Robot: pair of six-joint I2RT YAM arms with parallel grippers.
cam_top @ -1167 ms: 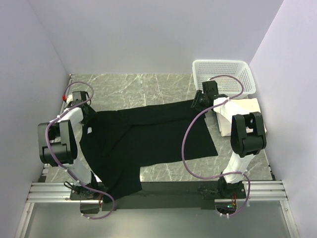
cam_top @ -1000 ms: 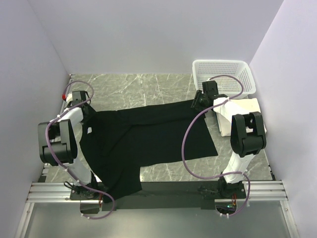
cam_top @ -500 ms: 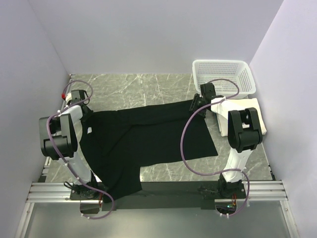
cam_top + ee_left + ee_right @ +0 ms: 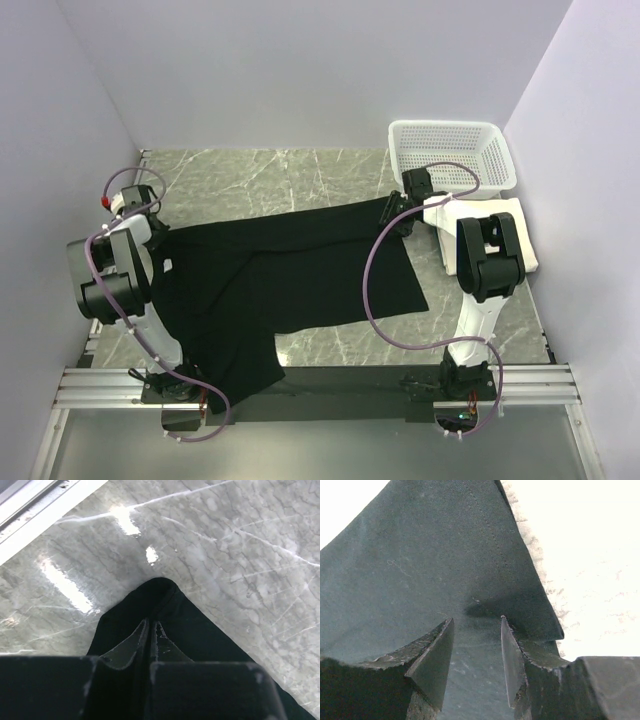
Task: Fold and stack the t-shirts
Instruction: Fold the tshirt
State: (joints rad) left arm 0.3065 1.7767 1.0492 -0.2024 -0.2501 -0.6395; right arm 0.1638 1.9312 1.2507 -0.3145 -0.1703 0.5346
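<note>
Grey marble bench (image 4: 300, 175), pale walls around. I see the black t-shirt (image 4: 300, 270) lying lengthwise from left to right. My left pincer (image 4: 151, 622) is clenched on its left end. My right pincer (image 4: 476, 619) hangs released over its right end. A cream t-shirt (image 4: 520, 218) lies just beyond.

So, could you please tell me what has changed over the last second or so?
The left fingers closed on the black t-shirt at its corner and drew it leftward; the whole shirt slid slightly that way. The right fingers stay open over its far-right corner. The cream t-shirt and basket are unmoved.
</note>
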